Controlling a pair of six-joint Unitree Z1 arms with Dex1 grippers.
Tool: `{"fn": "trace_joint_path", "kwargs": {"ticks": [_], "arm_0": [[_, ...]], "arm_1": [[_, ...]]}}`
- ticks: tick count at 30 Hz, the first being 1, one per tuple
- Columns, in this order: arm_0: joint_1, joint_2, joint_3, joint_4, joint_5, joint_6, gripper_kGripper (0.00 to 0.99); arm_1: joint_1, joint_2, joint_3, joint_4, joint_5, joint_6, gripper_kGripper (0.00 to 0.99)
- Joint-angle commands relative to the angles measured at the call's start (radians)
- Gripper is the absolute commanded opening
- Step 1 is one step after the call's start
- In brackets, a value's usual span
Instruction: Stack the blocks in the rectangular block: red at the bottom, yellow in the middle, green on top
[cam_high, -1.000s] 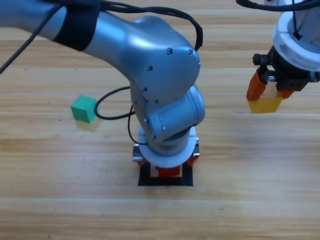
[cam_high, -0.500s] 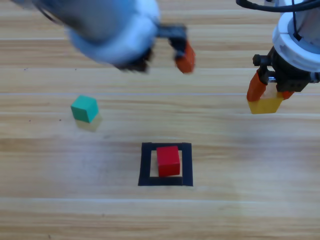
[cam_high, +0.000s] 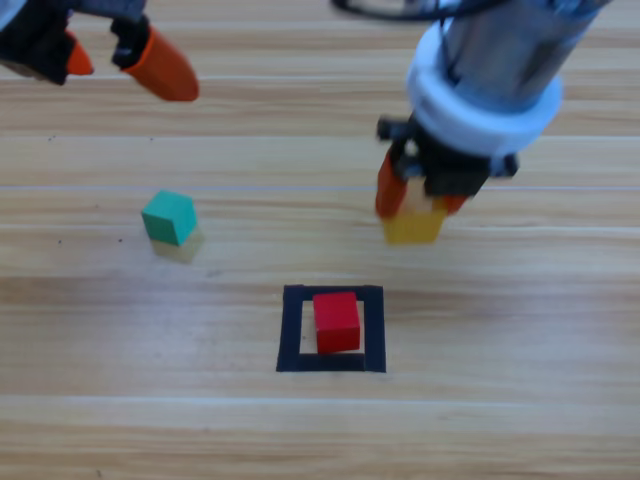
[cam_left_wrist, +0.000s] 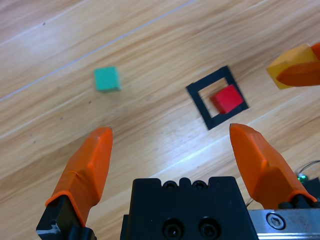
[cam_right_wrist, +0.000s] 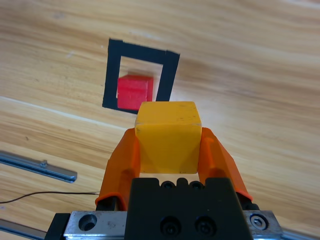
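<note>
A pale wooden desk (cam_high: 520, 330) with long plank lines carries everything here. Near the middle of its front edge lies the black tape rectangle (cam_high: 291, 332), and the red cube (cam_high: 337, 322) already sits inside it, flat on the wood and a little toward the right side of the hollow. The green cube (cam_high: 168, 217) rests alone on the desk to the left, well apart from the rectangle.

The right gripper (cam_high: 415, 205) hangs above the desk, behind and slightly right of the rectangle, its fingers closed tight on the yellow cube (cam_high: 414, 224), one finger on each opposite face. From the right wrist view the yellow cube (cam_right_wrist: 169, 136) is held square and lifted clear, with the red cube visible beyond it inside the tape.

The left gripper (cam_high: 110, 58) waits at the back left corner, its fingers (cam_left_wrist: 87, 167) spread wide and holding nothing.

The step in hand appears to be the second layer: carrying yellow to red. The next move calls for bringing yellow directly over the red cube, squaring its edges with those below, lowering until the faces meet, then opening the fingers without nudging the stack. Green would follow afterwards.
</note>
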Motion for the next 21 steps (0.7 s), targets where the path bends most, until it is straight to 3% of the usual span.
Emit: {"fn": "trace_joint_path", "kwargs": {"ticks": [1,8,21], "arm_0": [[0.103,-0.006,0.016,0.041,-0.026,0.051,0.99],[0.197,0.028,0.013,0.052,-0.076,0.099,0.99],[0.201,0.071,0.027,0.034,-0.079,0.102,0.99]], "arm_1": [[0.06,0.146,-0.027,0.031,0.047,0.044,0.072],[0.071,0.195,-0.06,0.033,0.102,0.078,0.072],[0.08,0.288,-0.127,0.037,0.077,0.082,0.074]]}}
